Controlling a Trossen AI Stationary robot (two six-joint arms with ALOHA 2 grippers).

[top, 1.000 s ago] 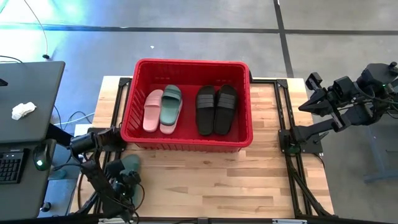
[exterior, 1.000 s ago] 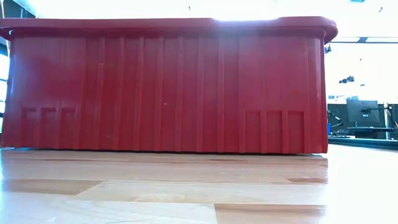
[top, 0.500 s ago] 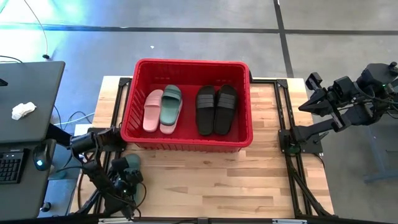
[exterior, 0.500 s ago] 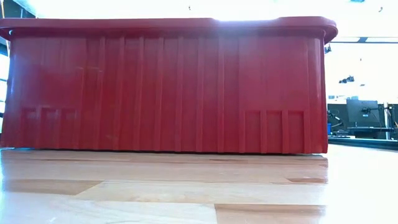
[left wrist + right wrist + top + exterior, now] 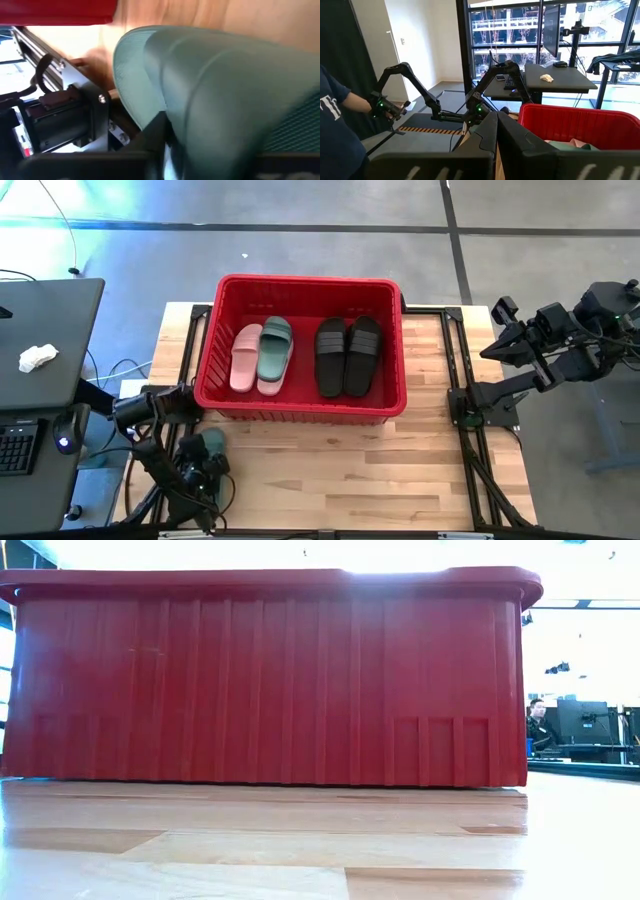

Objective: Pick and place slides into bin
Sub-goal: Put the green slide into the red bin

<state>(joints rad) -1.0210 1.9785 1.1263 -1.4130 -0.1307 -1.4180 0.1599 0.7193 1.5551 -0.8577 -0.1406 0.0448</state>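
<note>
Grey concrete floor is surrounding a pale wooden table point(image 5: 330, 465) in the high view, with a dark desk point(image 5: 40, 340) sitting at the frame's left edge. Centred toward the top of the table, the red bin point(image 5: 300, 408) is holding five slides: a pink pair point(image 5: 245, 357), a green slide point(image 5: 274, 355) lying on top of one of them, and a black pair point(image 5: 349, 355) to their right.

At the lower left of that view, the left gripper point(image 5: 200, 470) is sitting low over the table's corner, just below the bin, on a second green slide point(image 5: 210, 443) lying outside the bin. The left wrist view is giving what the overhead cannot: the slide point(image 5: 210, 95) is filling most of the frame, with a dark finger point(image 5: 155, 132) pressing against it and the jaws closing on the sandal's edge.

At the right edge of the high view, the right gripper point(image 5: 492, 348) is waiting off the table, well apart from the bin. Its own wrist view is showing the fingers point(image 5: 487, 135) pressed together on nothing, the bin point(image 5: 580, 125) at lower right, and a person's sleeve point(image 5: 332, 100) at the left edge.

Only the bin's ribbed front wall point(image 5: 270, 680) is filling the low view; neither arm nor any slide is showing there, though a person point(image 5: 537, 720) is sitting far back at the right.
</note>
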